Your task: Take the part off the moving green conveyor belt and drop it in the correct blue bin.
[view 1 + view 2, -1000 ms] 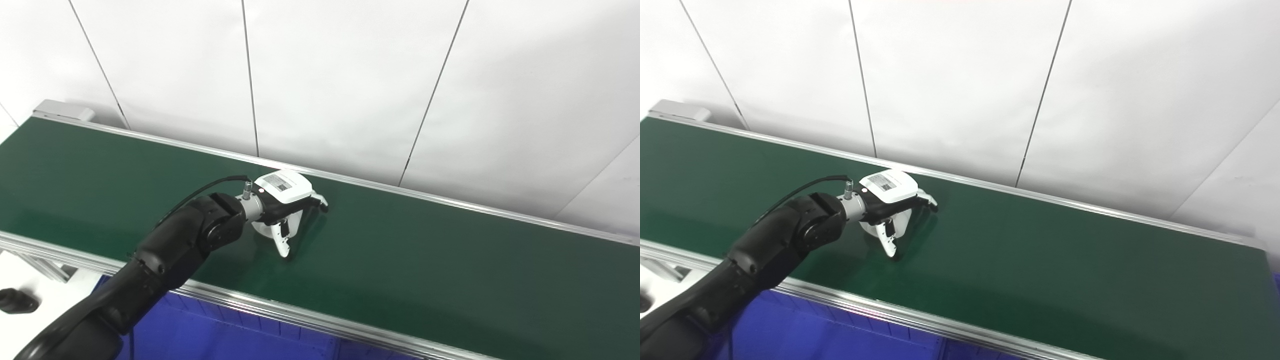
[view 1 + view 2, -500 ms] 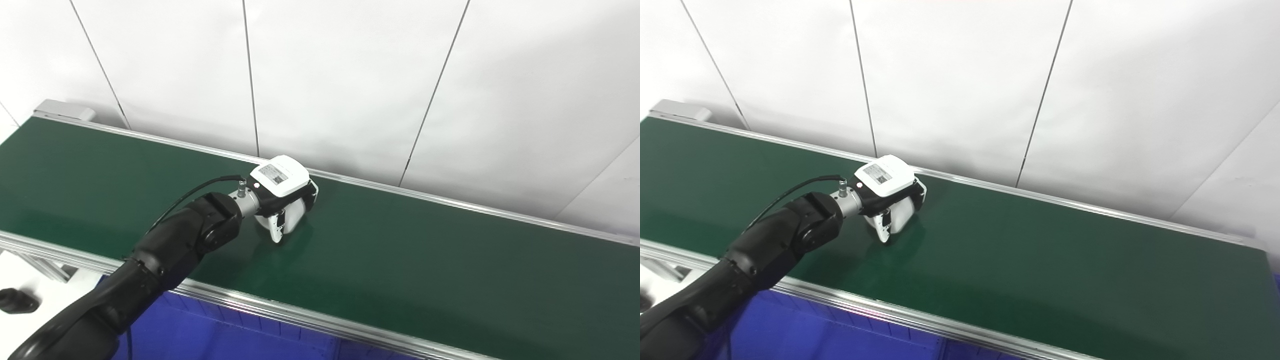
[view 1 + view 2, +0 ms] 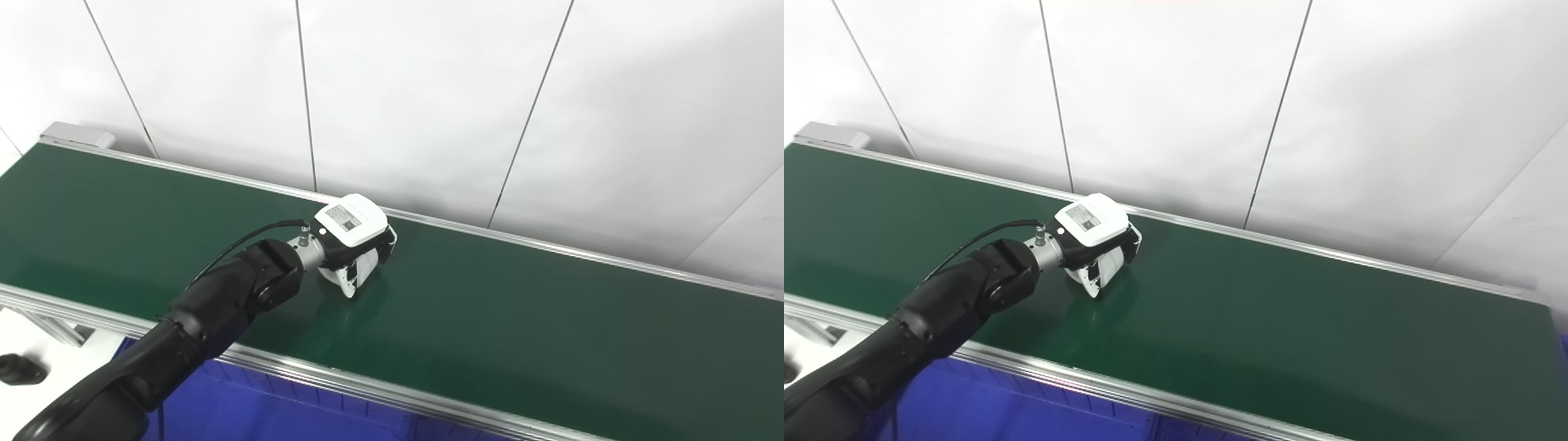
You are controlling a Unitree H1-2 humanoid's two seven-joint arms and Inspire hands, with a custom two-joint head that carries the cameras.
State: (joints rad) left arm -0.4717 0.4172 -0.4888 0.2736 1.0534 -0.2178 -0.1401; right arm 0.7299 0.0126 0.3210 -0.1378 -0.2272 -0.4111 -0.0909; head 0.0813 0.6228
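Left eye view: hand wrapped over the part at mid-belt

Left eye view shows the left hand (image 3: 354,242) near the middle of the frame, on the green conveyor belt (image 3: 520,318), its fingers curled down around a white rounded part (image 3: 362,269). The part sits directly under the palm, touching the belt or just off it; I cannot tell which. Its shape is mostly hidden by the hand, so its long axis cannot be read. The hand looks closed on the part. The blue bin (image 3: 263,410) lies at the lower edge of the frame, below the belt's near rail and toward the arm's own side, so the carry should run back and down-frame. The right hand is out of view.
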